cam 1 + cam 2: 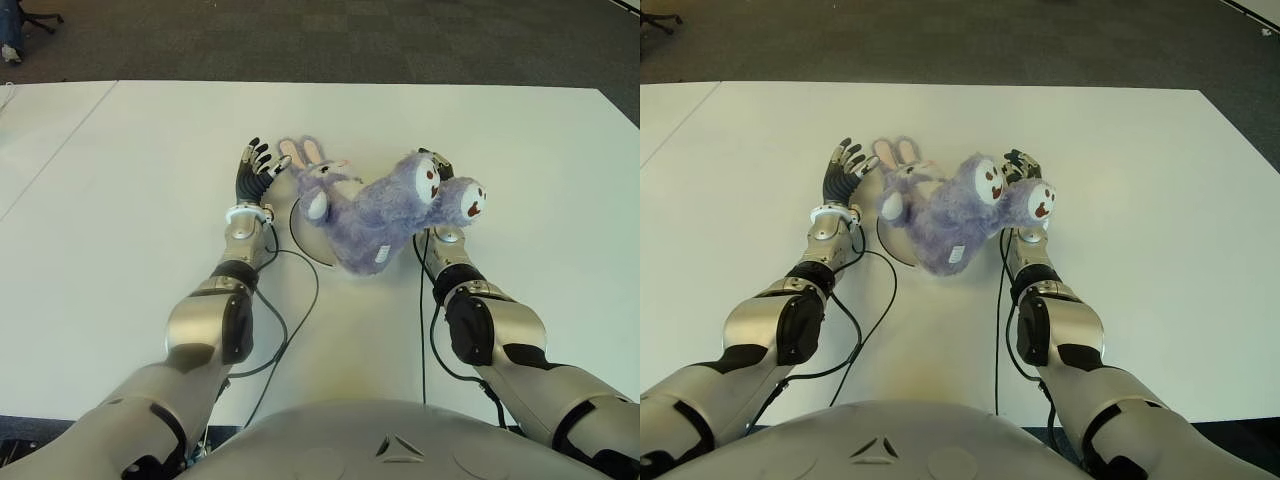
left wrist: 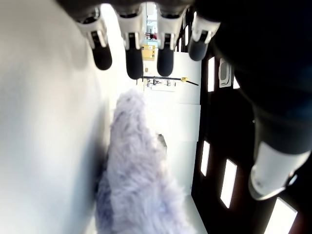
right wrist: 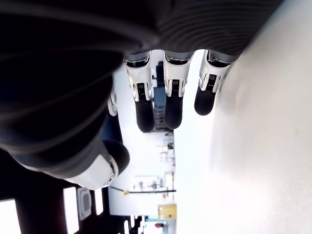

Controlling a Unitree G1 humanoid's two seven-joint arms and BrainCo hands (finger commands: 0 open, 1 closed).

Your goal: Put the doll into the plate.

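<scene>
The doll lay across the plate, between both hands. Left hand and right hand showed spread fingers holding nothing. Risk: the doll overhung the rim, so a brushing finger might topple it off.

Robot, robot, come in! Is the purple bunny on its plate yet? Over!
Both hands open: left hand and right hand flank the bunny. Bunny lies on the plate, feet overhanging. Nothing in the way.
</scene>
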